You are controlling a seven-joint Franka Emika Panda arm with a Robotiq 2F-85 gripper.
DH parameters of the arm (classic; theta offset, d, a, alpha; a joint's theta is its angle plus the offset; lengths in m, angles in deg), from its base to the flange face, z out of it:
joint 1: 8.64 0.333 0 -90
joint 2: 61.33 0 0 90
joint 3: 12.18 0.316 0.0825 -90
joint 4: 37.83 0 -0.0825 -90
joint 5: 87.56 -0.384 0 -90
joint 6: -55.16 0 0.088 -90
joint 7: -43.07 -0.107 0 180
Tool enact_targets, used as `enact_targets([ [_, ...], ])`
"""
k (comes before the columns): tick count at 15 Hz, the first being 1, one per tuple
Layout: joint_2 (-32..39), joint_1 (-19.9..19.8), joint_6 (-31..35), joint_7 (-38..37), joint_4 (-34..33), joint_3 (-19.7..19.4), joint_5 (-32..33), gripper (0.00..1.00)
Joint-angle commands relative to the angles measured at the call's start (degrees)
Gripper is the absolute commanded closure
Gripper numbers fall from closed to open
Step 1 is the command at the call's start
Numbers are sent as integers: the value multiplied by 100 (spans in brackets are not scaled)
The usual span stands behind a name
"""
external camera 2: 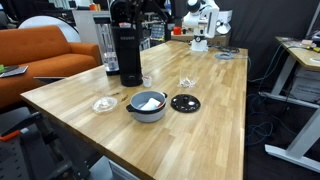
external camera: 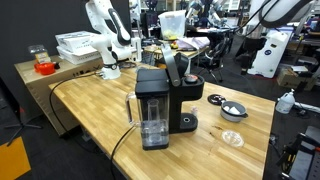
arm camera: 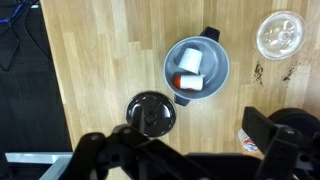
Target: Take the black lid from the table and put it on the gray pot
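Observation:
The black lid lies flat on the wooden table just beside the gray pot; the two are apart. The pot holds a white object and a red one. Both exterior views show the lid and the pot. My gripper hangs high above them, open and empty, its dark fingers spread wide at the bottom of the wrist view. In an exterior view the gripper is up beside the coffee machine.
A big black coffee machine stands close to the pot. A pale translucent disc lies on the table. A small clear glass stands behind the lid. The table's edge is near.

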Motion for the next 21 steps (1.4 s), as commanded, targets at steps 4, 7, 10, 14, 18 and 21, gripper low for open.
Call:
enact_targets([
  [4, 764, -111, 145, 8, -710, 148, 94, 0],
  [7, 914, -121, 145, 5, -845, 155, 102, 0],
  [10, 903, -122, 144, 6, -846, 154, 103, 0],
  [14, 879, -114, 278, -27, -850, 180, 26, 0],
  [18, 1095, -156, 961, 12, -1089, 233, -339, 0],
  [21, 1338, -201, 1229, -15, -1240, 213, -410, 0],
])
